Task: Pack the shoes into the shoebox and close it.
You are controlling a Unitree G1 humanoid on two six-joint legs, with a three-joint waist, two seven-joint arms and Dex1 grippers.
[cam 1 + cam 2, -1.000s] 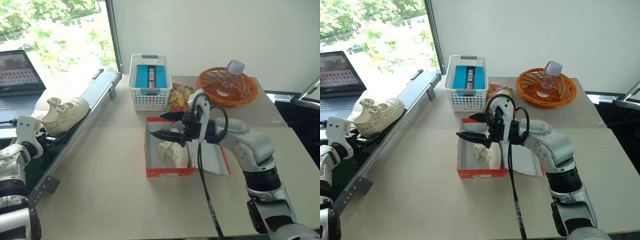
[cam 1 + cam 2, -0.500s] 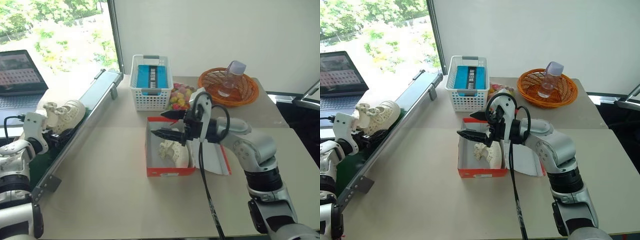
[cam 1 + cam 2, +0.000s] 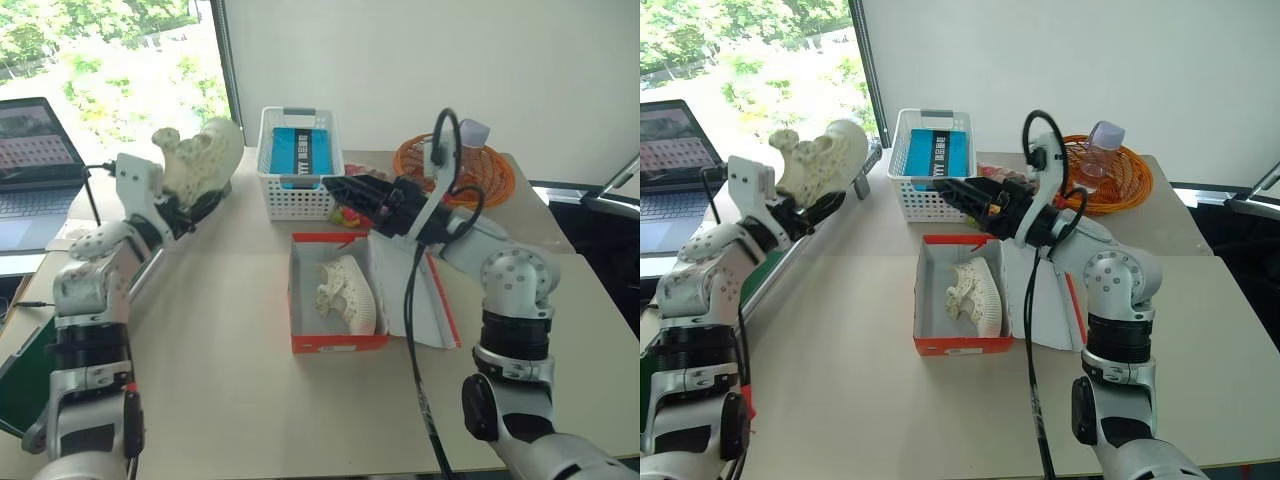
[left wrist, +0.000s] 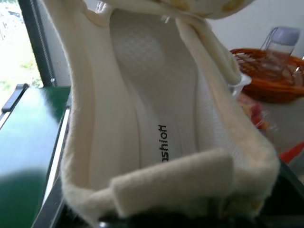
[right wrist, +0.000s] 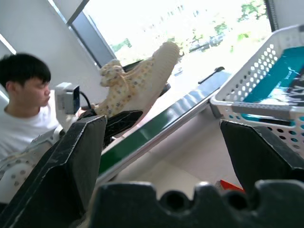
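Two cream perforated clogs: one lies in the open red box [image 3: 340,343] on the table, the other, insole printed "fashion" (start partly hidden), is clamped at its heel by the left gripper [image 3: 178,212], held above the table's left edge. Right gripper [image 3: 345,190] spread wide, empty, above box's far end. One white lattice basket [image 3: 300,200], one orange wicker basket [image 3: 478,185] holding one bottle [image 3: 468,133].

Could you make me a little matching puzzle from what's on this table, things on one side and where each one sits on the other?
Things:
1. first shoe
2. second shoe
3. clear bottle
4. teal packet

Places:
A. white lattice basket
B. held up by the left gripper
C. open shoebox
D. orange wicker basket

Pairs: 1-C, 2-B, 3-D, 4-A
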